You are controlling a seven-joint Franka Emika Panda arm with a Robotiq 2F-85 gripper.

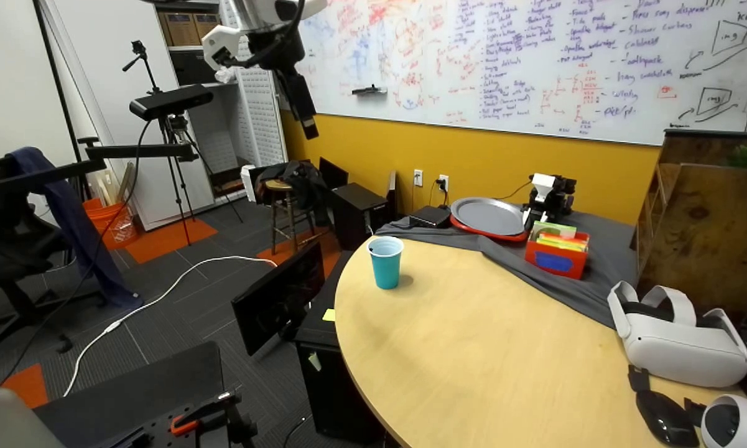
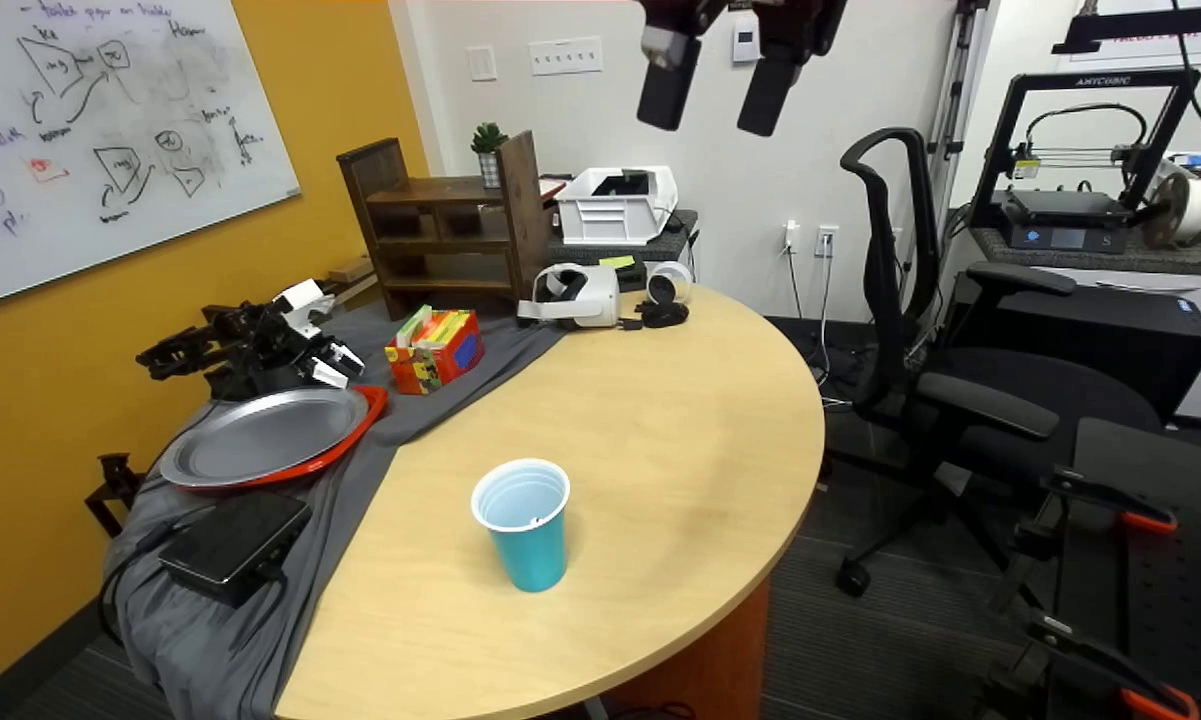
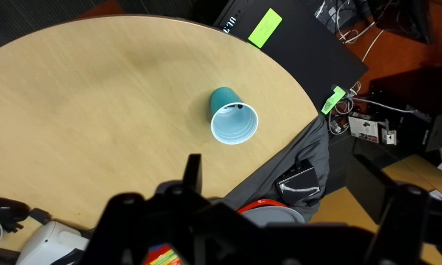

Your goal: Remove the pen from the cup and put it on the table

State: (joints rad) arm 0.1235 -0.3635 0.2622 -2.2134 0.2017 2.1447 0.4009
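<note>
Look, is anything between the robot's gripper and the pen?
Nothing visible stands between the open gripper and the cup. The cup's wall is around the pen, though; only a small dark part of it shows in the wrist view. It likely must be lifted past the rim to reach the table.

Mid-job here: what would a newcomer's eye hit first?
Probably the teal cup, upright on the tan table, the dark pen just showing inside it in the wrist view. Then the open gripper, high above the table, and the scribbled whiteboard on the yellow wall.
</note>
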